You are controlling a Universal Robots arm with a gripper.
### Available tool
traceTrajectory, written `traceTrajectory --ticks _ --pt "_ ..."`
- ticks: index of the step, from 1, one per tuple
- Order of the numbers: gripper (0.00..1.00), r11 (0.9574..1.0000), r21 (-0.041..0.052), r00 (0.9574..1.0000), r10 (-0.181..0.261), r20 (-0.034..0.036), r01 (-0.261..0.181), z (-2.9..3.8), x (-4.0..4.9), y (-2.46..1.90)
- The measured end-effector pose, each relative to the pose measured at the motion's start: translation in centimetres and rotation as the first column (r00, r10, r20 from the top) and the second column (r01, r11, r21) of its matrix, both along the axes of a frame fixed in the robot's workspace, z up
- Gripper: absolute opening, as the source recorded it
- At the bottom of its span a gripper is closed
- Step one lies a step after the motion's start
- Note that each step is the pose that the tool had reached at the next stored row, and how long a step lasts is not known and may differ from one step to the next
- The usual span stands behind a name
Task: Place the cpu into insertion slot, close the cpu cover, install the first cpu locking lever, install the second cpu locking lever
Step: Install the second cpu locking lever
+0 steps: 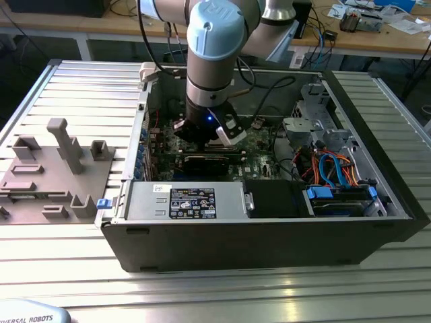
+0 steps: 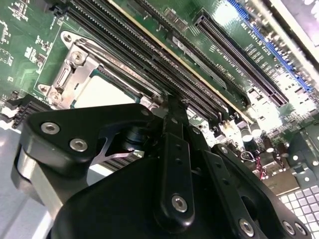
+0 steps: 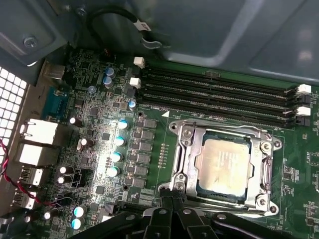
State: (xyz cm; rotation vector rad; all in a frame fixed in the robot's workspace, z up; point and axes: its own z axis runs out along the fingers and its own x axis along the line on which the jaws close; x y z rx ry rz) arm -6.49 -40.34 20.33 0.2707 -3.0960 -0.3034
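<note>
First wrist view | cpu flat, face-up | cpu cover closed

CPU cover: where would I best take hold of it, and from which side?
Probably the frame bar nearest the gripper, approached from above at that outer edge. The cpu cover lies flat over the cpu, so only its thin outer rim offers purchase; the window edge closely frames the chip.

The arm reached straight down, its wrist vertical. The gripper pointed downward with its two black fingers pressed together at the tips, nothing visible between them, linkages folded in on both sides
</note>
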Motion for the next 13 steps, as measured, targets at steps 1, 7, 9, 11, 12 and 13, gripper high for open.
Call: traceTrajectory --ticks 1,7,9,11,12,13 --pt "0.11 1.0 0.0001 1.0 0.001 0.0 -0.001 -0.02 -0.01 0.06" --pt "0.11 1.0 0.0024 1.0 0.008 0.0006 -0.008 -0.21 -0.02 0.38" --pt "0.11 0.9999 0.0034 0.9999 0.012 0.0002 -0.012 -0.22 -0.03 0.39" --pt "0.11 0.9999 0.0039 0.9999 0.014 0.0003 -0.014 -0.25 -0.04 0.4" --pt "0.11 0.9999 0.0049 0.9999 0.014 0.0007 -0.014 -0.27 -0.31 0.41" --pt "0.11 0.9999 0.005 0.9999 0.014 0.0006 -0.014 -0.27 -0.62 0.4"
